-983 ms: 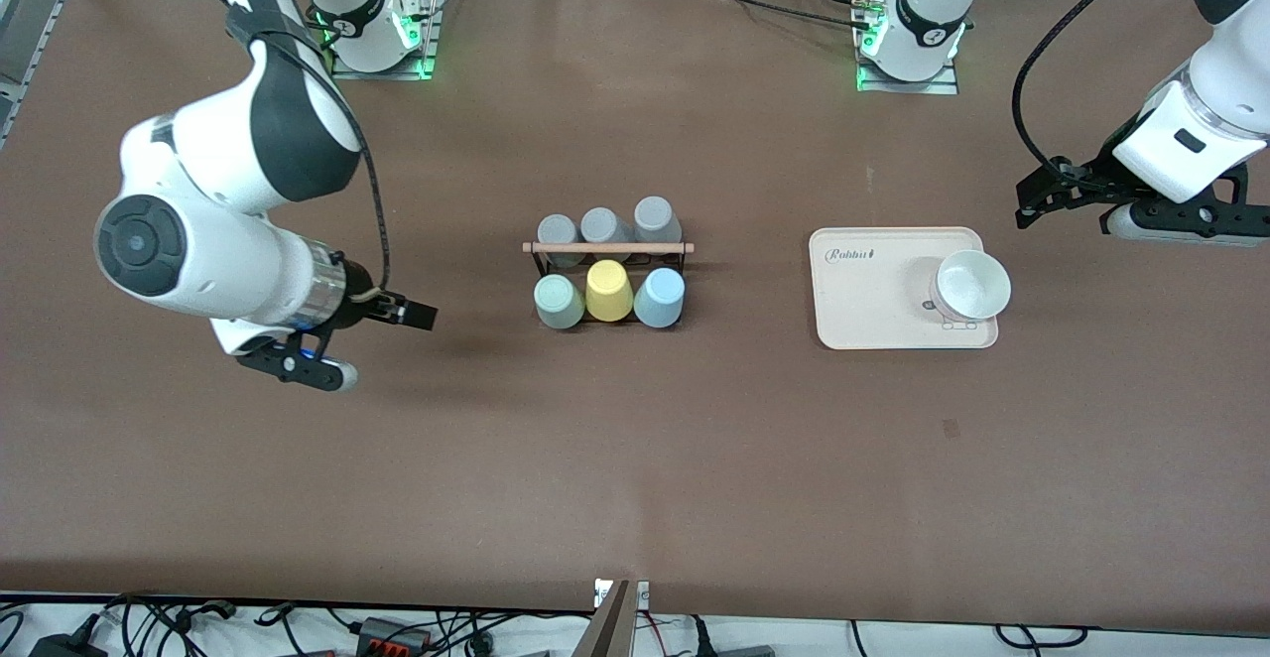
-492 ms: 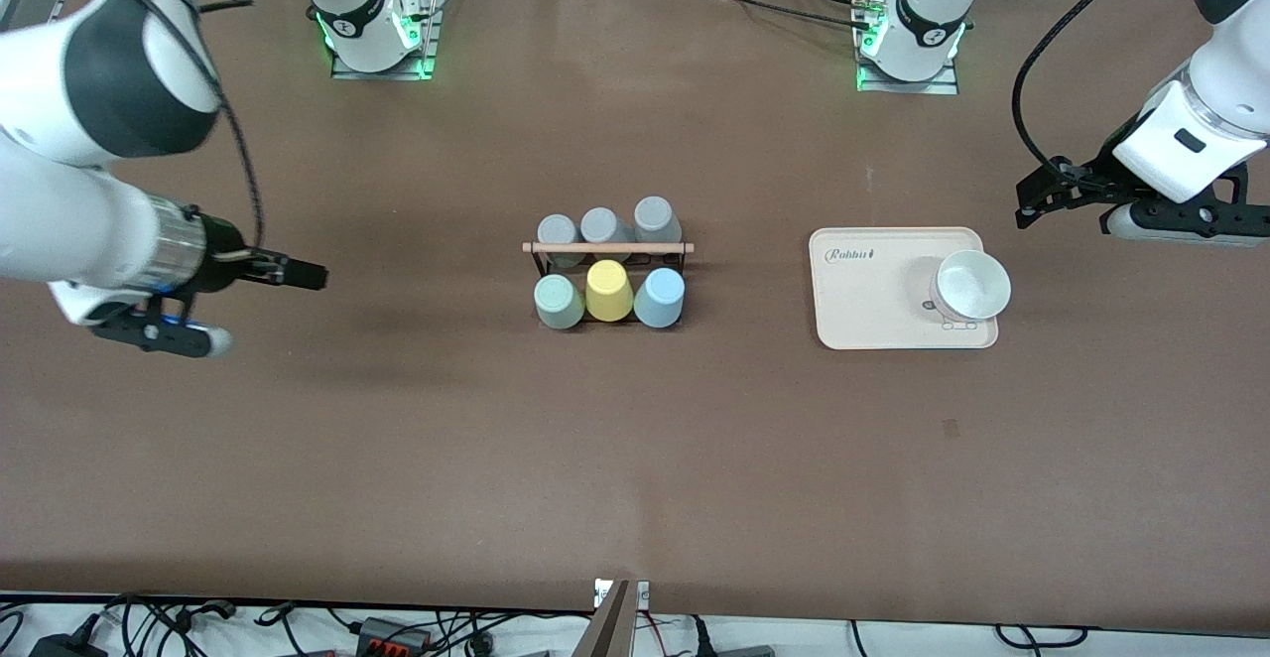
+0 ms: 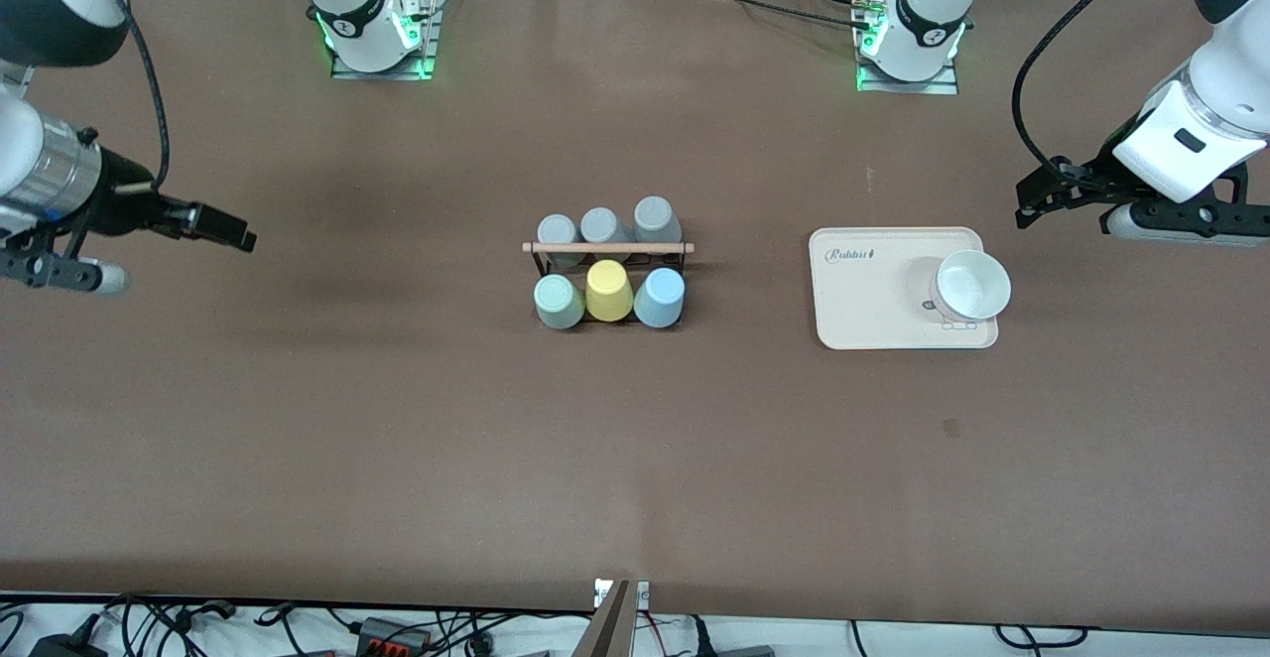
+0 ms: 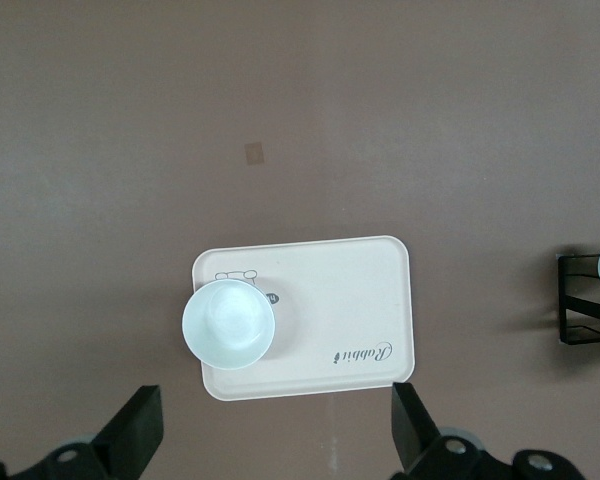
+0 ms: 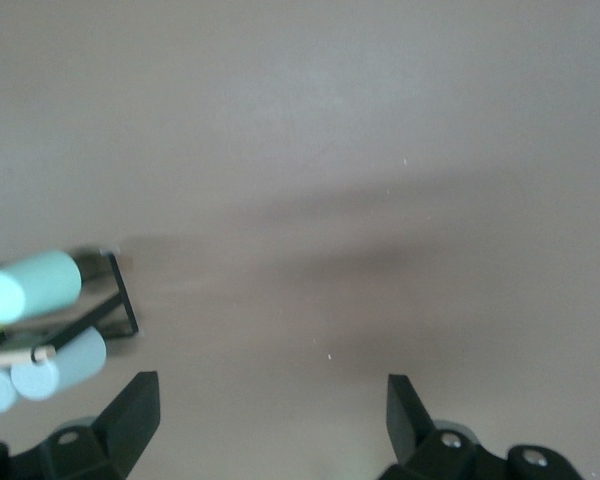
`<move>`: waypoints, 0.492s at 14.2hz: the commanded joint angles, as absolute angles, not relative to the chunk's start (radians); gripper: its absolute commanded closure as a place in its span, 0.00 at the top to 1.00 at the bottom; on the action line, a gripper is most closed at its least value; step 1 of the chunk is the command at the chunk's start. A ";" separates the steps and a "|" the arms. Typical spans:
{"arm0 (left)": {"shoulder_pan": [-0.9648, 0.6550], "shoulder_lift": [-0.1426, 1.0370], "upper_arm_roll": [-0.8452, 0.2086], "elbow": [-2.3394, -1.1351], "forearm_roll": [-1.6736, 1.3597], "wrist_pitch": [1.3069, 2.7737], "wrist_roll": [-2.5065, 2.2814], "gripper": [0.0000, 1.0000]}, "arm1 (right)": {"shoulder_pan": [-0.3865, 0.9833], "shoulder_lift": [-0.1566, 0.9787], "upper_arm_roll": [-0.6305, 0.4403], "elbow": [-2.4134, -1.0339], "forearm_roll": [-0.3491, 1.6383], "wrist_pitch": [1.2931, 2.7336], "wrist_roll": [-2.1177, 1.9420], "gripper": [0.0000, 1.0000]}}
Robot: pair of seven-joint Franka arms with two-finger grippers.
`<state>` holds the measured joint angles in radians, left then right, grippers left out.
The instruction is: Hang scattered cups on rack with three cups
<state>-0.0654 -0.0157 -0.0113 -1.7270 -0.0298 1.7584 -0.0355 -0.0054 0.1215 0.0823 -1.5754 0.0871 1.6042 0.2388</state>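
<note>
The rack (image 3: 607,258) is a small black wire frame with a light wooden rod across its top, standing mid-table between the two arms' ends. On its row nearer the front camera hang three upturned, handleless tapered cups: a pale mint-green cup (image 3: 559,301) toward the right arm's end, a yellow cup (image 3: 608,291) in the middle and a light blue cup (image 3: 660,297) toward the left arm's end. Three grey cups (image 3: 604,225) fill the farther row. The right gripper (image 3: 223,228) hangs over bare table toward the right arm's end, fingers spread and empty; its wrist view shows the rack's corner with the mint-green cup side-on. The left gripper (image 4: 275,425) hovers beside a beige tray (image 3: 873,290) carrying a white bowl (image 3: 972,285), its fingers spread apart and empty.
</note>
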 commanded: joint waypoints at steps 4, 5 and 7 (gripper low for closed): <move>-0.064 -0.017 -0.014 -1.710 -0.023 1.738 -0.031 1.00 | 0.005 0.037 0.117 -1.671 -0.064 1.664 0.166 1.00; -0.064 -0.017 -0.014 -1.710 -0.023 1.738 -0.031 1.00 | 0.003 0.043 0.117 -1.661 -0.064 1.673 0.166 1.00; -0.064 -0.017 -0.014 -1.710 -0.023 1.736 -0.031 1.00 | -0.003 0.070 0.115 -1.623 -0.055 1.684 0.181 1.00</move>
